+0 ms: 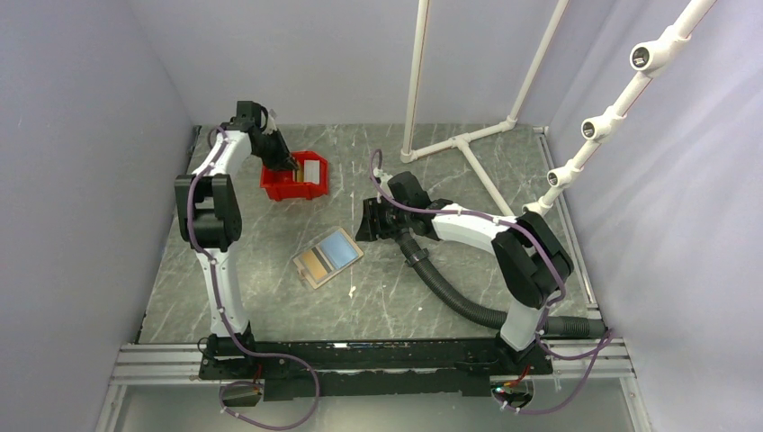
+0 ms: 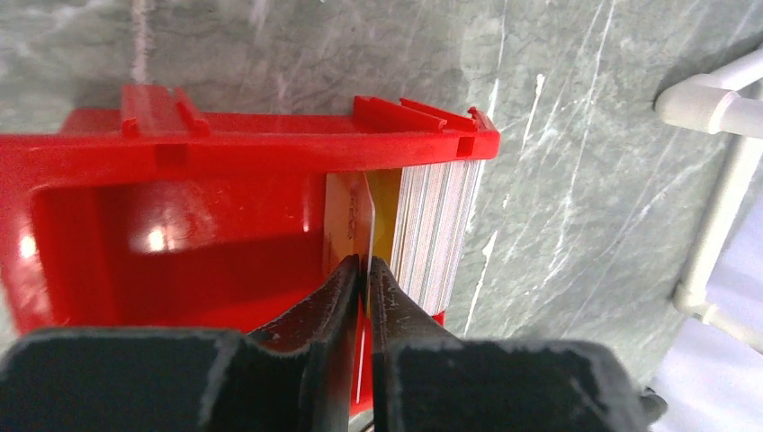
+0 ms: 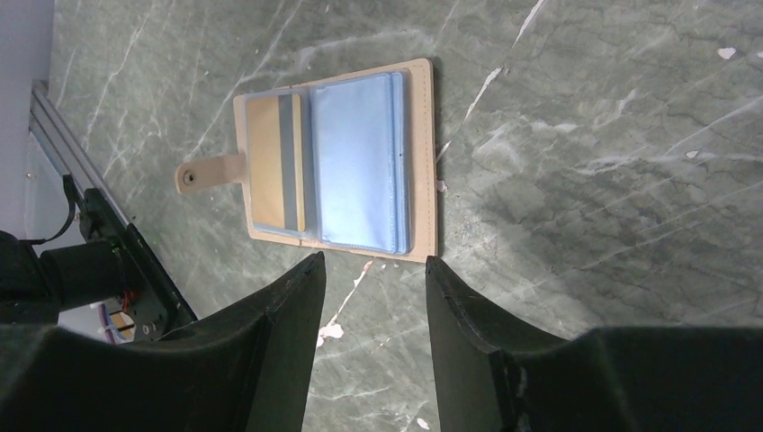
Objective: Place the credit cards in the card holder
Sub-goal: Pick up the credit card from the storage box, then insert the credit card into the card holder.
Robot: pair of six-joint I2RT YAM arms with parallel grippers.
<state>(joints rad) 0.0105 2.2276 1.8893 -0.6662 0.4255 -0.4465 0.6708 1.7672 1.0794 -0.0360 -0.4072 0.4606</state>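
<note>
The left gripper (image 2: 364, 270) pinches the edge of one credit card (image 2: 358, 220) in the red bin (image 2: 180, 144), beside the stack (image 2: 436, 234) at its wall. The right gripper (image 3: 373, 270), fingers (image 3: 288, 306) half apart and empty, hovers over open desk (image 3: 585, 180) near the card holder (image 3: 423, 153), which lies spread open.

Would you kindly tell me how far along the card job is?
Done: one gold card sits in the open holder. In hand: the left hand pinches a card standing in the red bin. Left: that card must go into the holder; the right hand hovers open near it.
</note>
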